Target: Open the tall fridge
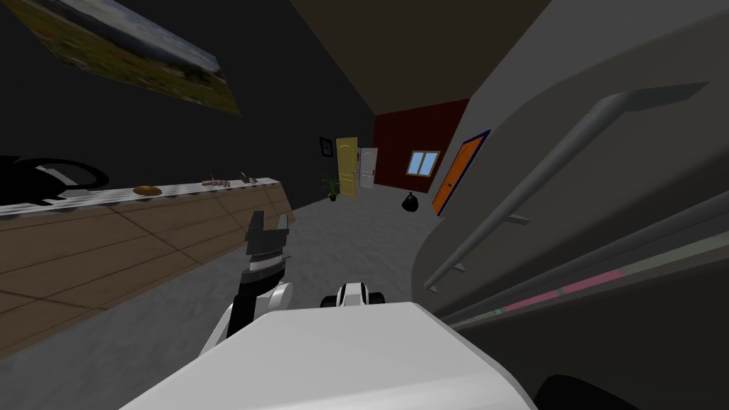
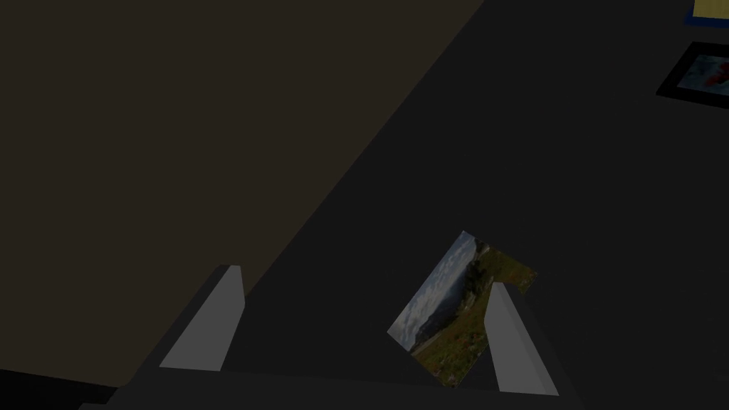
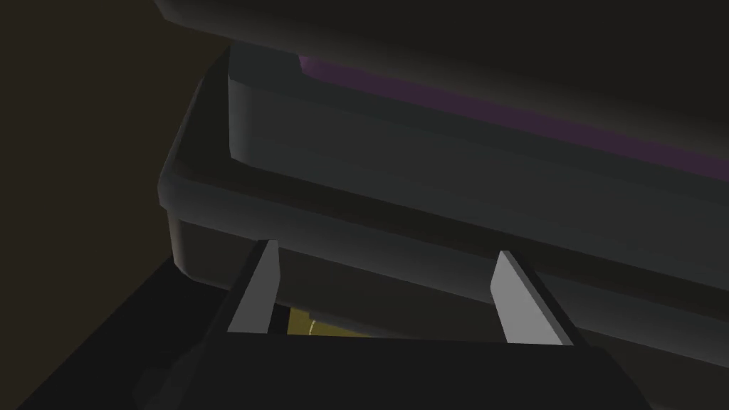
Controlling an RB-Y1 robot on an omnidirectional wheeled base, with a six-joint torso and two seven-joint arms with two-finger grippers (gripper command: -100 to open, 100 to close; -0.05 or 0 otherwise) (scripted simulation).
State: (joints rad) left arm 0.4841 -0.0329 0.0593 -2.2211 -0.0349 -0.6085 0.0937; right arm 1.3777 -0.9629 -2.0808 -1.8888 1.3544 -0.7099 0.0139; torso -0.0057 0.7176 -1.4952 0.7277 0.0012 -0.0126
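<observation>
Tall fridge point(image 1: 584, 185): in the head view, a smooth grey body with rounded corners is noted. It carries a long round bar handle point(image 1: 523, 196) on short standoffs, and a thin pink-and-green strip point(image 1: 569, 288) is seen along the seam beside it. In the right wrist view, the right gripper point(image 3: 387, 248) is recorded with fingers point(image 3: 253, 302) spread and nothing between them. Just beyond the fingertips, stacked dark grey rounded edges of the fridge are shown, with a purple strip point(image 3: 498, 117) farther out. A small yellow patch point(image 3: 313, 329) is seen between the finger bases. The left gripper point(image 1: 268, 223) is held up beside a wood-panelled counter point(image 1: 107, 242), well apart from the fridge, fingers spread and empty.
</observation>
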